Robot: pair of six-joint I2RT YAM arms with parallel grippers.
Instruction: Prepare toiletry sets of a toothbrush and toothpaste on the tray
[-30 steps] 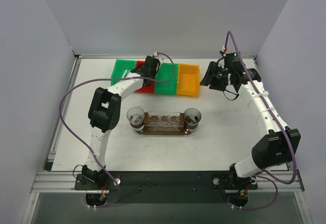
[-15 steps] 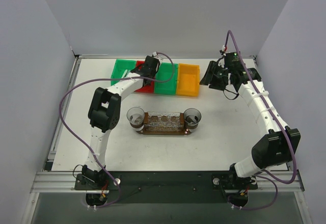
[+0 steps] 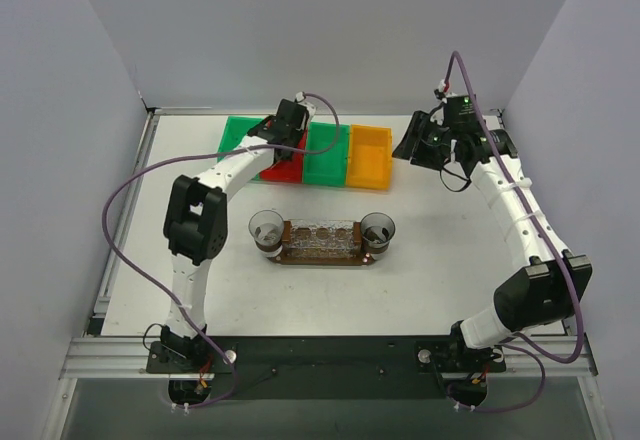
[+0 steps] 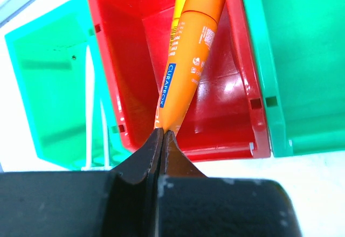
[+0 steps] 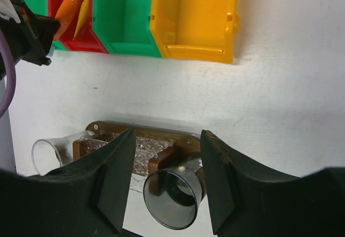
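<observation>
My left gripper (image 4: 163,134) is shut on the flat crimped end of the orange toothpaste (image 4: 188,59), which slants up over the red bin (image 4: 226,107). A yellow toothpaste (image 4: 175,21) lies behind it in that bin. Two white toothbrushes (image 4: 89,113) lie in the green bin (image 4: 48,75) to the left. From above, the left gripper (image 3: 283,140) hangs over the bins at the back. The brown tray (image 3: 320,261) lies mid-table. My right gripper (image 5: 168,134) is open and empty, high above the bare table, at the back right (image 3: 415,147).
A dark glass cup (image 5: 172,196) and a clear cup (image 5: 51,151) stand at the tray's two ends. A second green bin (image 5: 124,16) and a yellow bin (image 5: 194,11) stand right of the red one. Grey walls close in the table on three sides.
My left gripper has closed on the orange toothpaste and risen a little, its elbow swinging left. The right arm has shifted slightly; its jaws stay as wide as before.
</observation>
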